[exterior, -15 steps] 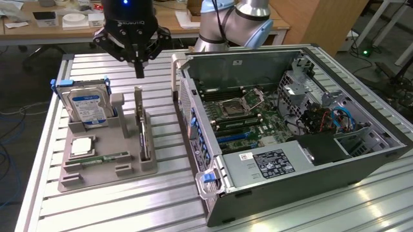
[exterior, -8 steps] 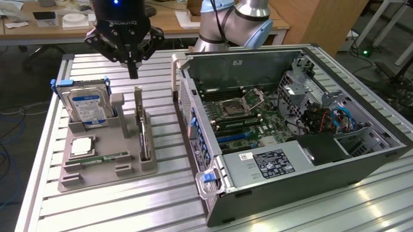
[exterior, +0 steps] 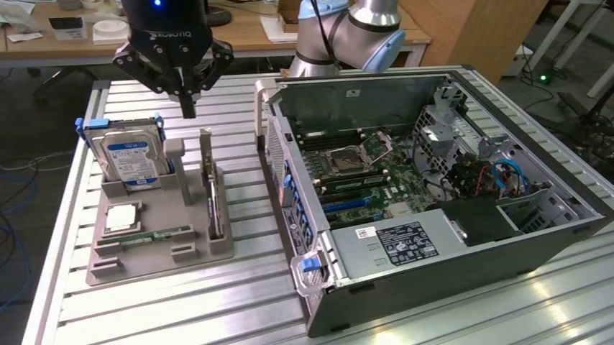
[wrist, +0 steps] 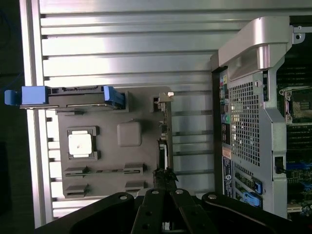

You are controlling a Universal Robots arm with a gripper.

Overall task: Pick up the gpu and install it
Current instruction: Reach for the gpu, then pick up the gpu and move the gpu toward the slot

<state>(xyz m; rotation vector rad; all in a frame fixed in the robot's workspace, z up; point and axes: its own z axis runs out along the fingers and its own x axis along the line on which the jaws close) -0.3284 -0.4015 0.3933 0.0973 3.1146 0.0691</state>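
Above the gpu (exterior: 215, 205) the way lies open, between the hard drive (exterior: 132, 162) and the computer case (exterior: 461, 287).

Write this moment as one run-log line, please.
gripper: shut, empty, above gpu | gpu: upright in gray holder, untouched | computer case: open

- A robotics lab or engineering workshop is indicated.
- A tabletop (exterior: 192, 309) of ribbed aluminium profiles is seen, the kind built for test rigs.
- An industrial robot arm (exterior: 360, 32) is seen at its far edge.
- A desktop computer case (exterior: 537, 237) is laid open on it, with the motherboard (exterior: 360, 162) exposed.
- Loose computer parts are kept in a grey moulded holder (exterior: 144, 262) near the tabletop's edge at the exterior view's left.
- Wooden desks (exterior: 57, 47) are seen behind, and blue cables (exterior: 10, 237) on the floor.
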